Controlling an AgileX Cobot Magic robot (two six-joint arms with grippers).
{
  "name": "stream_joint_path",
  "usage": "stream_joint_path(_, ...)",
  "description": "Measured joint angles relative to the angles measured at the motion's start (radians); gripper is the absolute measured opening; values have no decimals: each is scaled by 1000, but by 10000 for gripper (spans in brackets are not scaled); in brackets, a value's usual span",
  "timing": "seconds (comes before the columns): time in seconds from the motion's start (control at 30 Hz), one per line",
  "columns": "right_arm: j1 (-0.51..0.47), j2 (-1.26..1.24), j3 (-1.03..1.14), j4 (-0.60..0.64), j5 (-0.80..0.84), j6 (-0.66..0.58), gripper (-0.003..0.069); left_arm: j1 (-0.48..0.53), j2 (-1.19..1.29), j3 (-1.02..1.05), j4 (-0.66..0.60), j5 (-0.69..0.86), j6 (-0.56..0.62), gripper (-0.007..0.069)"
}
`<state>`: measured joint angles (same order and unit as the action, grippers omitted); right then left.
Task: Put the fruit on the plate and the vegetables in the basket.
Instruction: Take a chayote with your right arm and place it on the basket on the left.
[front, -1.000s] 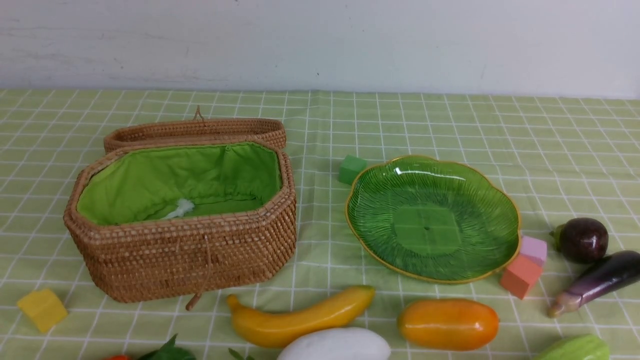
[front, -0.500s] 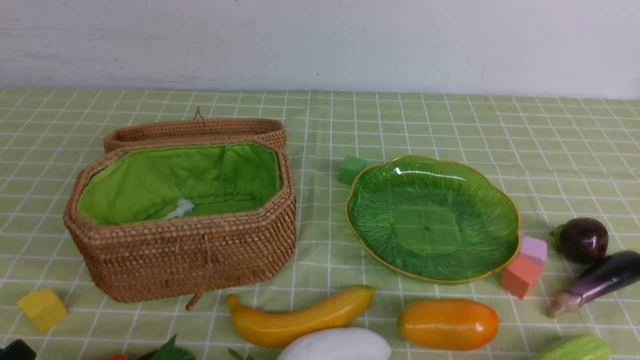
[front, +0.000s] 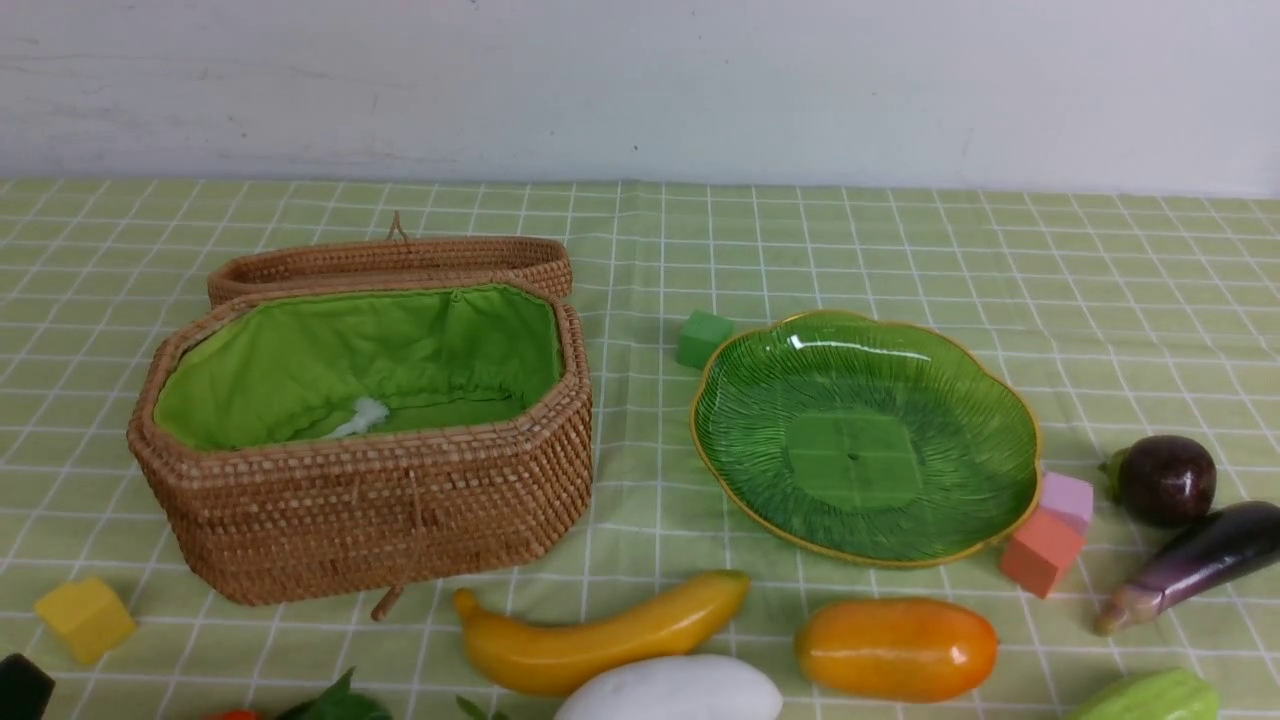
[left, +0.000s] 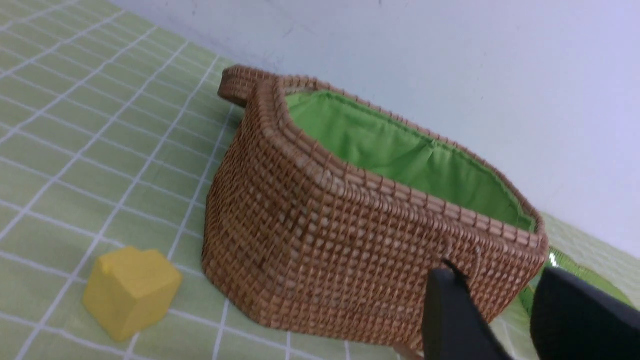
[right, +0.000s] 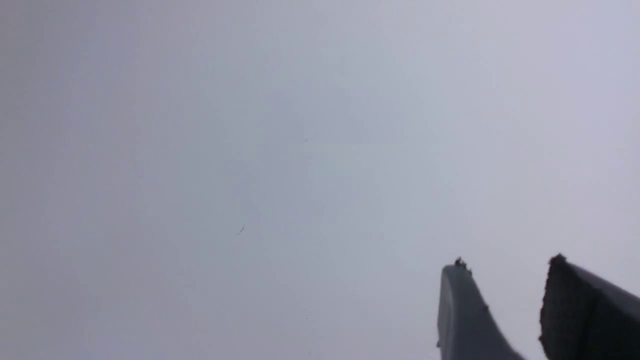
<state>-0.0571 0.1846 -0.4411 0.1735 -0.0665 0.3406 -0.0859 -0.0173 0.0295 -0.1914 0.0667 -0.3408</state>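
Two pairs of fingers stood parted and empty: the left fingers (left: 450, 310) near the basket (front: 380, 520), the right fingers (right: 465, 315) facing a bare wall (right: 250, 150). The banana (front: 600, 640), orange-yellow fruit (front: 897, 648) and white vegetable (front: 670, 692) lay on the desk (front: 900, 250) on the robot's side of the empty plate (front: 865, 440). The purple fruit (front: 1165, 480) and eggplant (front: 1200, 560) lay to its right.
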Motion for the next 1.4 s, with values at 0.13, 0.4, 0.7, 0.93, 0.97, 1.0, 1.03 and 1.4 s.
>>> stream_joint_path(0.13,0,158,-164,-13,185,-9,240,0,0,0,-5,-32,0,239)
stream_joint_path(0.4,0,404,-209,-135,381,-112,240,0,0,0,-7,-10,0,239)
stream_joint_path(0.7,0,685,-276,-24,856,-34,251,0,0,0,-9,-1,0,239)
stream_joint_path(0.93,0,855,-298,124,962,23,361,0,0,0,-10,-1,0,239)
stream_joint_path(0.97,1,874,-298,140,963,26,387,0,0,0,-10,-1,0,239)
stream_joint_path(1.0,1,903,-299,162,961,27,429,0,0,0,-10,-1,0,239)
stream_joint_path(1.03,1,933,-299,182,957,31,474,0,0,0,-10,-1,0,239)
stream_joint_path(1.4,1,1153,-299,188,856,163,621,0,0,0,-10,-1,0,239)
